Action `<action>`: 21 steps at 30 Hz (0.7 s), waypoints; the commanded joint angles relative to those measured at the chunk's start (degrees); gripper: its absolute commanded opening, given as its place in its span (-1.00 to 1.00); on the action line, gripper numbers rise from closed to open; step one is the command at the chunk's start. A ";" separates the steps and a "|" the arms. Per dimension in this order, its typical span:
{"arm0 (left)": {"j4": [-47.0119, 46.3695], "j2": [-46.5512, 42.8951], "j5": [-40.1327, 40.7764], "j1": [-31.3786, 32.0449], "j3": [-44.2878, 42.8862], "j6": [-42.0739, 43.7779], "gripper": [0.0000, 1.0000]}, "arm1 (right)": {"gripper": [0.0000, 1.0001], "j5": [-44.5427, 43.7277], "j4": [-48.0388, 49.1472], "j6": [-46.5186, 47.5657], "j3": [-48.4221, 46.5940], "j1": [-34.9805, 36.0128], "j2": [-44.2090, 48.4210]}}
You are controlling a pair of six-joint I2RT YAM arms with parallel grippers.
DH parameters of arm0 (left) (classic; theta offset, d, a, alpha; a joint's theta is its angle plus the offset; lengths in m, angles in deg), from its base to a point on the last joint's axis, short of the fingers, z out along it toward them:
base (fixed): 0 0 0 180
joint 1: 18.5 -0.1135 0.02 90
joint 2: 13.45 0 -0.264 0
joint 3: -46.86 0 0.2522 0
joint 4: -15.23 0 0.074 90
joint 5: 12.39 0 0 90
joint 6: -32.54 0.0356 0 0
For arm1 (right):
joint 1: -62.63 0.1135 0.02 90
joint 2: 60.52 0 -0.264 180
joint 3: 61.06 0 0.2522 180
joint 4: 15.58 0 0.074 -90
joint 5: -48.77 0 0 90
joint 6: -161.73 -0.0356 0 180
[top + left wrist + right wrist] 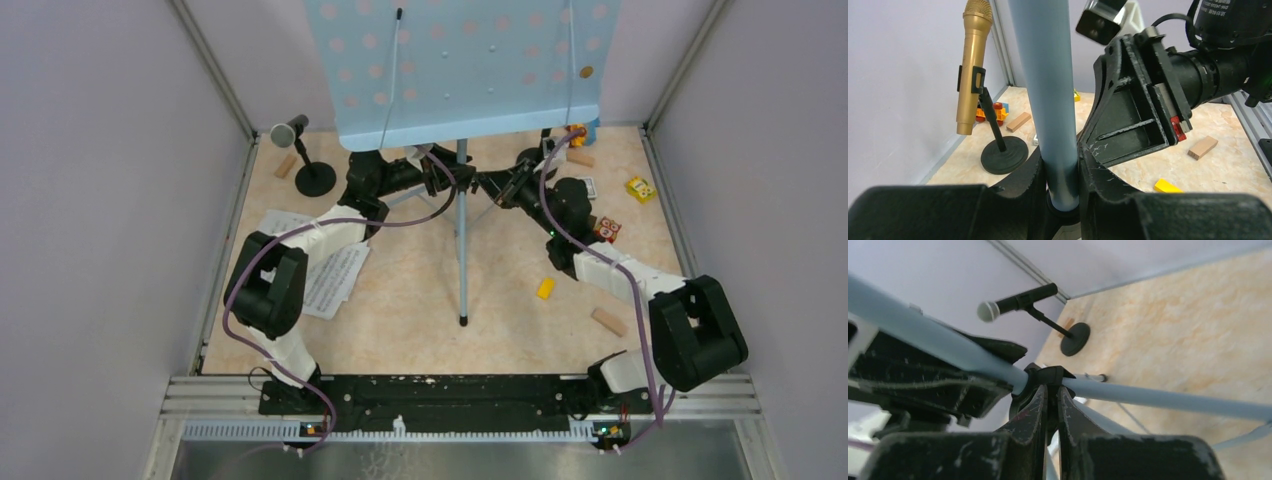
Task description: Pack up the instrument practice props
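The light blue hole-punched music desk (460, 70) stands upright at 12 o'clock on the beige floor (420, 310), carried on a grey-blue pole (461, 240). The left gripper (1062, 167) clamps that pole. The right gripper (1052, 390) is pinched closed at the pole's black collar (1048, 374). At 10 o'clock a black microphone (290, 131) sits in its round-based holder (315, 180). White printed sheets (335, 280) lie at 8 o'clock and 1 yellow block (545, 289) at 4 o'clock. Print on the right arm (1228, 30) is too small to read.

Beige marbled table (420, 320), music sheets (335, 282) left, mic holder base (315, 180), wooden block (608, 321), yellow brick (545, 289) right
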 commanded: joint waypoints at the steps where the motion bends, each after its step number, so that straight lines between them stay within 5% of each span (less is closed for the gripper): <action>1: 2.66 1.24 -4.02 2.11 1.33 7.46 -1.00 | -1.00 19.31 18.09 23.20 -0.67 2.93 2.27; 8: 2.60 0.92 -3.67 2.15 1.44 7.47 -1.00 | -1.00 40.92 16.37 47.07 -0.29 4.00 2.89; 12: 2.50 0.83 -3.63 2.12 1.56 7.50 -1.00 | -1.00 46.49 -2.41 72.47 -0.98 5.30 6.84; 17: 2.34 0.95 -3.73 2.16 1.58 7.46 -1.00 | -1.00 33.69 -46.04 115.94 -9.66 10.83 8.47; 21: 2.16 1.26 -3.88 2.16 1.59 5.91 -1.00 | -1.00 12.76 -60.27 134.00 -11.16 16.83 7.58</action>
